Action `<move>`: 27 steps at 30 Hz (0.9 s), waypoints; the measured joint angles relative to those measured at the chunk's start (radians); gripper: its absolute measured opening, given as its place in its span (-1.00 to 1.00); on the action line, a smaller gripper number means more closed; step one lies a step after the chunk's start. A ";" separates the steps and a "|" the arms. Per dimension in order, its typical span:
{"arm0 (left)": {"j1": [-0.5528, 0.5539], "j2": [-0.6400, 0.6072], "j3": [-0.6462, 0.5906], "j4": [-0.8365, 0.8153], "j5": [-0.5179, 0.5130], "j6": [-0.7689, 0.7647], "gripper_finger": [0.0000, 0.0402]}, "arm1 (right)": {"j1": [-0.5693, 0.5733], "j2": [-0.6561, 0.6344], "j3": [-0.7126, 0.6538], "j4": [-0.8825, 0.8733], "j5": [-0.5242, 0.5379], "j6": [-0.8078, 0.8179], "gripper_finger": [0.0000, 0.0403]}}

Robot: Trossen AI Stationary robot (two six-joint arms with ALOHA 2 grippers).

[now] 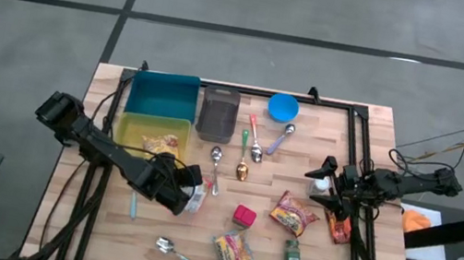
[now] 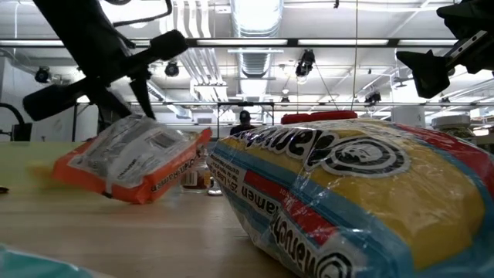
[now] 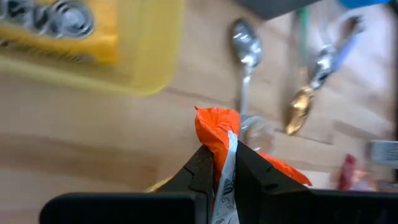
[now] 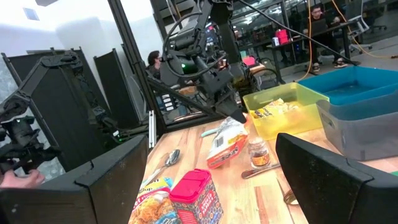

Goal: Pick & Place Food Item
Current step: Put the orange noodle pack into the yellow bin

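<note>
Left gripper [image 3: 225, 165] pinching orange packet [image 3: 219, 127]

Grey floor [image 1: 34, 24], bright ceiling lights [image 2: 255, 15]

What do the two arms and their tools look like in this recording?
Both arms are dark, nearly black, built of jointed tubular links. The left tool and right tool each end in two flat, wedge-shaped black fingers. Thin dark cables trail off the right arm's base. No markings are legible.
</note>
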 joint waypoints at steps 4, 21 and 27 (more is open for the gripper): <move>-0.014 -0.001 0.000 0.054 -0.068 0.059 -0.81 | 0.000 0.000 0.000 0.000 0.000 0.000 0.74; -0.021 -0.047 -0.002 0.151 -0.098 0.212 -0.81 | 0.000 0.000 0.000 0.000 0.000 0.000 0.74; -0.027 -0.084 -0.002 0.156 -0.121 0.240 -0.81 | 0.000 0.000 0.000 0.000 0.000 0.000 0.74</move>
